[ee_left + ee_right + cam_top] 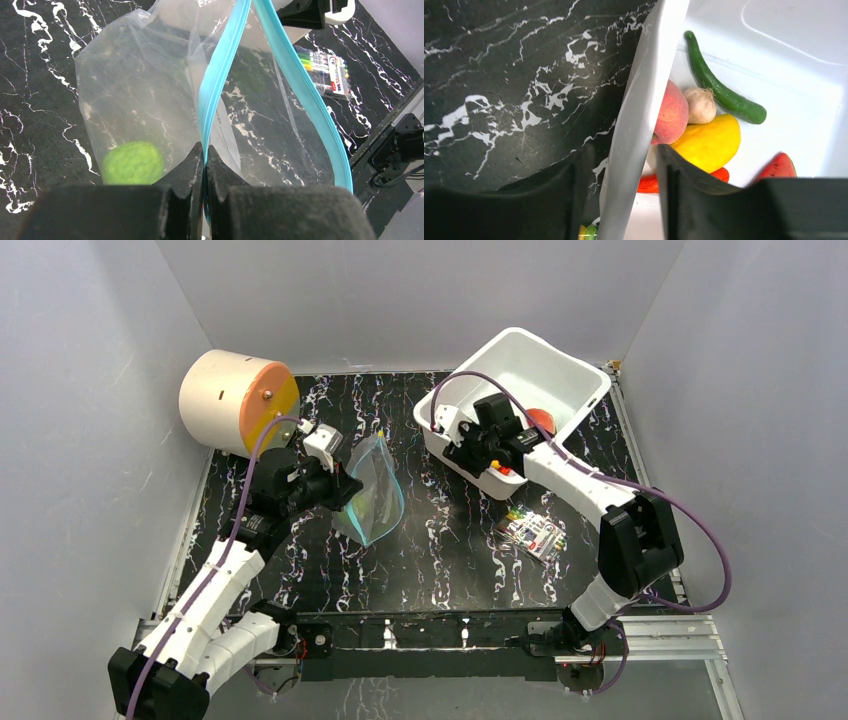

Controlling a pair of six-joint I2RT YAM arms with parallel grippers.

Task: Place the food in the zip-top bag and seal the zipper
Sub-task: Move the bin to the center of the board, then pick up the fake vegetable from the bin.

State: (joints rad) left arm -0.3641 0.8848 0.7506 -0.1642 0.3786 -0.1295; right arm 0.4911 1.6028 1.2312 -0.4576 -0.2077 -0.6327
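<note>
Left of worktop (450,570) centre, left gripper (205,150) is pinching the zipper (212,95), holding the bag (135,90) open for food (709,142); right gripper (624,150) is straddling the bin (651,75) wall, grip unclear.

top camera overlooks the whole table (450,550), wrist cameras sit close (left also sees the packet (327,72)).

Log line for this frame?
left pincer: shut on zipper | bag: green fruit inside | right pincer: open, astride wall of bin | other food: in bin
</note>
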